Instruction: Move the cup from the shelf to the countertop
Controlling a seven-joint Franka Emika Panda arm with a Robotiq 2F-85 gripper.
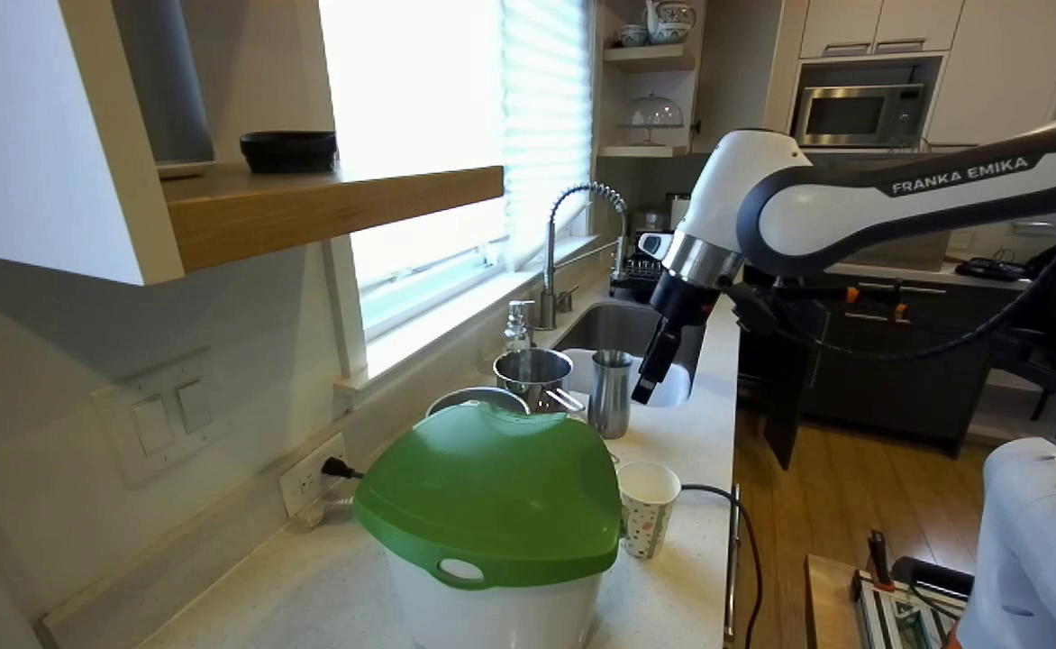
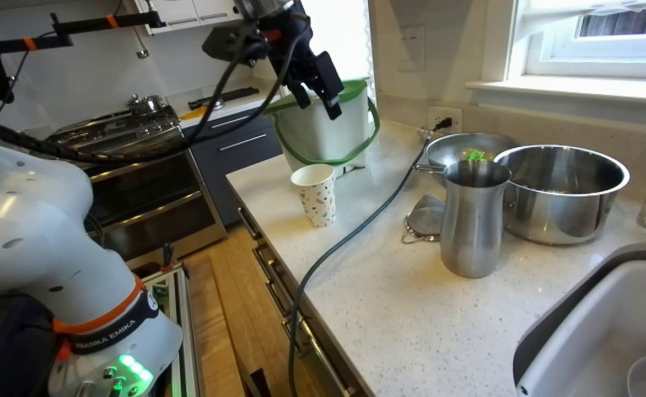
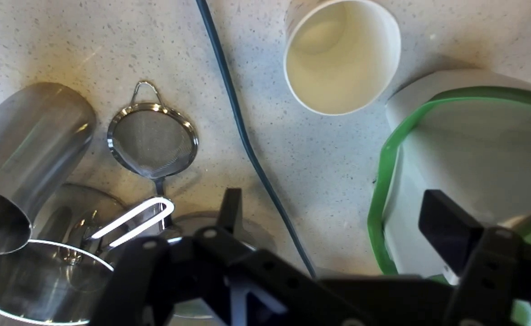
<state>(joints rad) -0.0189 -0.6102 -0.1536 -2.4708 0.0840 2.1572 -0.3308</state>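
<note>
The cup (image 1: 649, 521) is a tapered paper-like cup with a speckled pattern. It stands upright on the countertop (image 2: 405, 325) beside the green-lidded bin, also seen in an exterior view (image 2: 318, 203). In the wrist view the cup (image 3: 340, 61) shows its open rim and empty inside. My gripper (image 3: 332, 201) is open with nothing between its fingers. It hangs above the countertop, apart from the cup, and shows in both exterior views (image 1: 645, 389) (image 2: 319, 108). The wooden shelf (image 1: 339, 214) is at the upper left of an exterior view.
A white bin with a green lid (image 1: 501, 487) stands close to the cup. A metal cup (image 2: 473, 226), a pot (image 2: 560, 215), a bowl (image 2: 439, 151) and a strainer (image 3: 153, 142) stand nearby. A cable (image 2: 350, 234) crosses the counter. A black dish (image 1: 288, 151) sits on the shelf.
</note>
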